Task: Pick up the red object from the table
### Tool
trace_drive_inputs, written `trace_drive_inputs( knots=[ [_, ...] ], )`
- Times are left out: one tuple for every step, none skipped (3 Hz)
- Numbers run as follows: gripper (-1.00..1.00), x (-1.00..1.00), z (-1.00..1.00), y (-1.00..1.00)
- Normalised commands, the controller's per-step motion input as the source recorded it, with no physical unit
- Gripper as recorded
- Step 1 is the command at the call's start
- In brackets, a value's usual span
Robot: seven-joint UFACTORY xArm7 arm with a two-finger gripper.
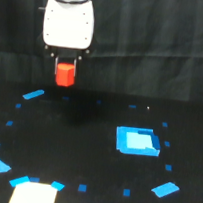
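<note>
In the upper left of the frame, the white arm head [68, 22] hung over the black desk [85, 148]. Its fingers [66, 66] were closed on the red block [65, 74], which sat between them, lifted clear of the desk. A bright blue square [137, 141] lay right of centre, well apart from the block. Small blue tape marks [33, 94] ringed the desk, and a pale patch [32, 195] showed at the bottom left edge.
</note>
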Motion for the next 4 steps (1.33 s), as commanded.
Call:
trace_drive_inputs(
  knots=[
    [-0.87, 0.31, 0.23, 0.75],
    [-1.0, 0.08, -0.66, -0.33],
    [-1.0, 0.15, -1.0, -0.12],
    [-0.97, 0.11, -0.36, -0.19]
  ],
)
